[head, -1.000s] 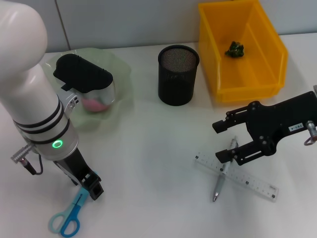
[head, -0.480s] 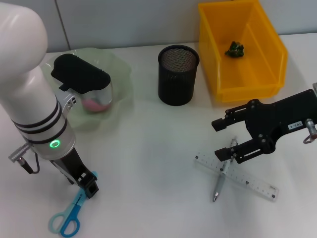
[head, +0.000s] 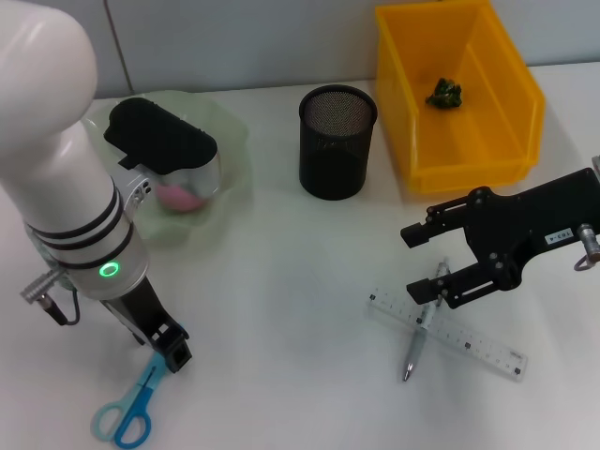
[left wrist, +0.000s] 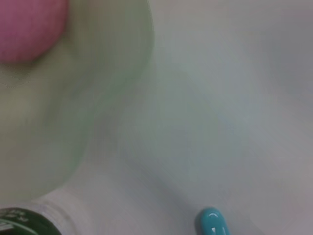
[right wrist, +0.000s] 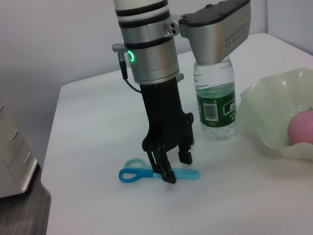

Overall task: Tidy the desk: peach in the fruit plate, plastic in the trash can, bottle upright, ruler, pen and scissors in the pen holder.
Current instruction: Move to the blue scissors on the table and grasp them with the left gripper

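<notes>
My left gripper is open, tips down at the table, its fingers astride the blades of the blue scissors. My right gripper is open and empty, hovering well above the silver pen, which lies across the clear ruler. The pink peach lies in the green fruit plate. The crumpled green plastic lies in the yellow bin. The bottle stands upright beside the plate; in the head view my left arm hides it.
The black mesh pen holder stands at the back centre, between plate and bin. A scissor tip shows in the left wrist view. White tabletop lies between the two arms.
My left arm has shifted slightly left and back right over the scissors. My right gripper has hardly moved. Nothing was taken hold of.
</notes>
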{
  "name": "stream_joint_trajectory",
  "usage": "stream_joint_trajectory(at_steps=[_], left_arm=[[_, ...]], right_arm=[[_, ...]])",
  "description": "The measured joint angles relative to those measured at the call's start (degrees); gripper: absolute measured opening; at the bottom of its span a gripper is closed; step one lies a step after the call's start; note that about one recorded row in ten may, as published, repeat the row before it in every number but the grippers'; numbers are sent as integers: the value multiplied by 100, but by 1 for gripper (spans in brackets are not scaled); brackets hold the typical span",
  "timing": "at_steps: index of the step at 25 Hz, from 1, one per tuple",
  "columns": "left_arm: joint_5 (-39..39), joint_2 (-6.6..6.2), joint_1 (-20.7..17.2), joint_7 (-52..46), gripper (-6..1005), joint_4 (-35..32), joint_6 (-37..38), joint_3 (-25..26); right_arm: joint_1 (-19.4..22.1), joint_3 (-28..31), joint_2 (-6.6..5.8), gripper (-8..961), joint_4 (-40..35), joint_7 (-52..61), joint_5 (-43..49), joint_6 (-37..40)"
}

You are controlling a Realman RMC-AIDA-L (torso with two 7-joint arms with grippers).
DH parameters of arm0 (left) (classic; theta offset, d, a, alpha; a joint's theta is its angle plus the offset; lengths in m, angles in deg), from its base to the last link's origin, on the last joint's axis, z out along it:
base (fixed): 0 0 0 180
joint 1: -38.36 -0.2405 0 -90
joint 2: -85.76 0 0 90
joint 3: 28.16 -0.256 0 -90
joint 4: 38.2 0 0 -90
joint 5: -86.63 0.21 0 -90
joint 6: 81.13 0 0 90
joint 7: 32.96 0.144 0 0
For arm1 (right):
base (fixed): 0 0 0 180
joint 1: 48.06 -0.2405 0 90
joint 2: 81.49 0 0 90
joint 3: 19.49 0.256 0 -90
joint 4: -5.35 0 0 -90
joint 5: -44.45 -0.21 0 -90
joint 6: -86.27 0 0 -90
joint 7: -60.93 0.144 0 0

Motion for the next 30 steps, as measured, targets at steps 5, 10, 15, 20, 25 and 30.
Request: stream_joint_trajectory(at_steps=[5, 10, 15, 20, 25, 30], left_arm=[[-4, 2, -7, -21, 481, -41, 29, -3], [-17, 2, -1, -12, 467, -24, 8, -25], [-25, 2, -20, -13, 452, -29, -22, -89], [-35, 2, -30, -33, 438, -20, -91, -237], [-34, 2, -36, -39, 424, -30, -122, -251], [-33, 2, -37, -47, 410, -34, -125, -251]], right_arm=[[0, 9, -3, 758, 1, 0, 0, 0], [0, 9, -7, 758, -3, 0, -2, -9], [0, 9, -9, 758, -1, 0, -5, -60], [0, 9, -9, 758, 5, 0, -8, -67], [0, 9, -6, 758, -1, -4, -9, -70], [0, 9, -2, 758, -7, -7, -9, -71]])
